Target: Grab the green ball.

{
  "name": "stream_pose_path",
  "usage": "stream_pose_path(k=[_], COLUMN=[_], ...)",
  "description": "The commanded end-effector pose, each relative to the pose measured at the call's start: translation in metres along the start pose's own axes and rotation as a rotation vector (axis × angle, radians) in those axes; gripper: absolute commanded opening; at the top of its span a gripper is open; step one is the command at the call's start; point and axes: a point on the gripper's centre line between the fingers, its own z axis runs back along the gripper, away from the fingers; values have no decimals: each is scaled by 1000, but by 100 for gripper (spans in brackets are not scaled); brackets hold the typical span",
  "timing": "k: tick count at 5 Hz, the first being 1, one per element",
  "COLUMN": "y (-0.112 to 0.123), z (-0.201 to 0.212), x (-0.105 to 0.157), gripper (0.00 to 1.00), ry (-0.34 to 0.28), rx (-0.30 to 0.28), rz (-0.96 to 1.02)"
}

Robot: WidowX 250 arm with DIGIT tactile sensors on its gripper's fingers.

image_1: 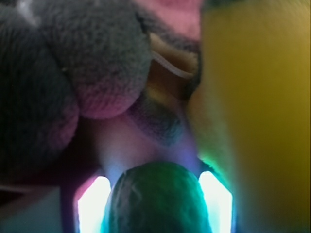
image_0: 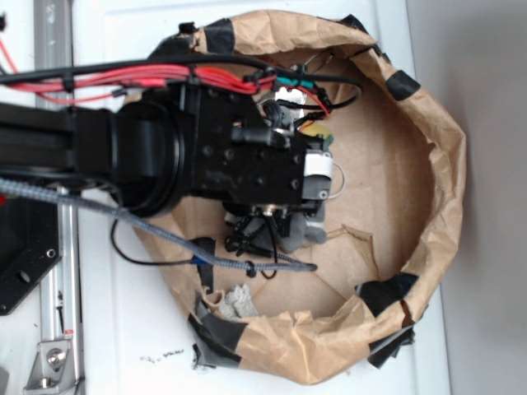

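The green ball (image_1: 158, 199), teal and knitted, fills the bottom centre of the wrist view. It sits between my gripper's (image_1: 155, 206) two brightly lit fingers (image_1: 95, 204), and its sides reach both of them. The gripper is shut on it. In the exterior view the black arm (image_0: 206, 152) reaches over the bin and hides both the ball and the fingertips.
A grey plush toy (image_1: 63, 73) lies close at the upper left, also seen under the arm as the grey plush (image_0: 300, 234). A yellow sponge (image_1: 257, 107) stands close on the right. A brown paper wall (image_0: 436, 164) rings the cardboard floor. Cables (image_0: 247, 263) trail across the bin.
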Motion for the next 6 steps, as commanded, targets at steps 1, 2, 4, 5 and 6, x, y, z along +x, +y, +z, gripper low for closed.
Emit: stream_pose_path(k=[1,2,4,5,6], y=[11,14,37,36,27], z=[53,101,197,198,188], x=[-8,-18,-18,-10,-3], gripper=[0,0,0,0,0], ry=[-47,-189,-150,-161,-111], rx=[33,-16,-169,-196,-173], rz=[114,179,492,631,688])
